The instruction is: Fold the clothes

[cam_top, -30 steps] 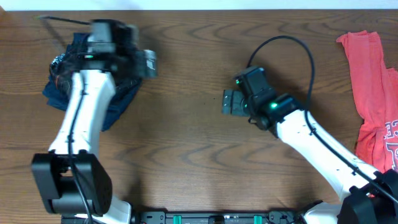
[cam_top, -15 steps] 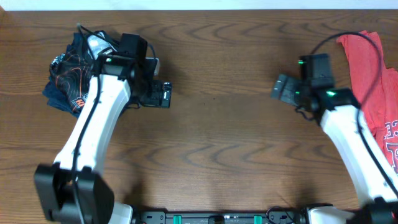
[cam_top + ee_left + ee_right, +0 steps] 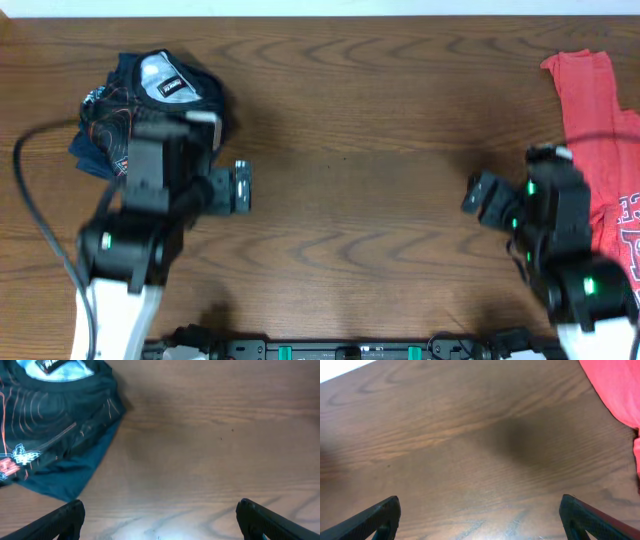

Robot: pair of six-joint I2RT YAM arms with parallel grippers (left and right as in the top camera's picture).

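Clothes [image 3: 120, 120] lie in two places on the table [image 3: 350, 110]: a black jersey [image 3: 55, 435] with thin orange lines is bunched in a heap at the far left corner, and a red T-shirt [image 3: 595, 150] trails along the right edge from the far right corner toward the near edge. We see the left gripper [image 3: 240, 187] just beside the jersey on its inner side, its jaws spread wide with only bare wood between them. The right gripper [image 3: 480, 197] hangs near the T-shirt, jaws equally wide and holding nothing.

We judge both garments to be light, limp and quick to sag. The jersey looks like a smooth sports fabric that may slip from a shallow pinch. We would take hold at a free edge, a hem or shoulder corner, one gripper to each side, and spread the cloth flat before any fold. Grabbing the middle of the heap would likely lift several layers at once.
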